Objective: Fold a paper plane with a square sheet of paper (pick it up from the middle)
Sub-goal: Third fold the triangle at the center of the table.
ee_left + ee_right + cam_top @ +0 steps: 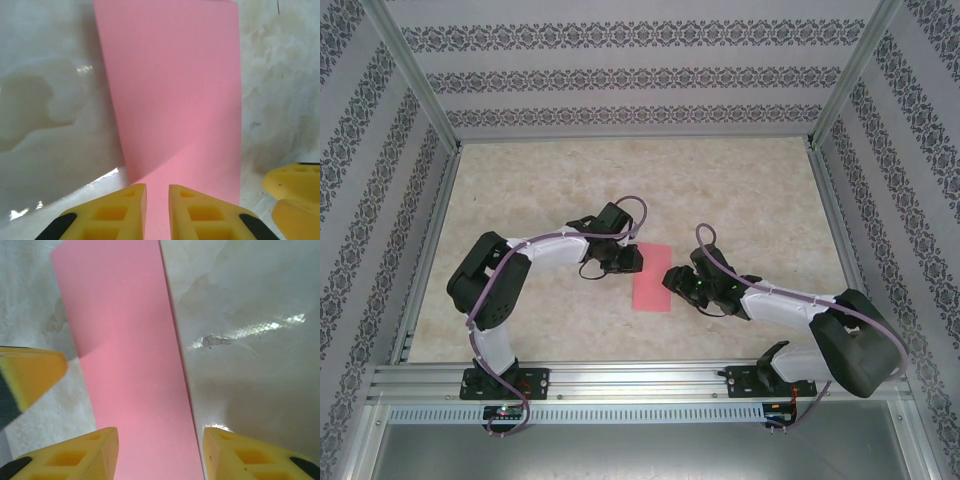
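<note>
Pink-red sheet of paper lies flat on the worktop, midway between the two arms. It presents as an oblong, not a square, and is judged to be already doubled once. Its long axis runs from far to near, slightly skewed.

Left claw: at the sheet's far-left corner. The fingers are drawn almost together, with pink showing in the narrow slit between them. It is not pinching the paper.

Right claw: at the sheet's right edge, spread wide and gripping nothing. Its fingers frame the strip's width in its wrist view.

From each wrist camera the strip runs straight ahead of the claw.

Judgement: both arms are about equally close. The next crease depends on keeping the claws aligned with that long axis.
</note>
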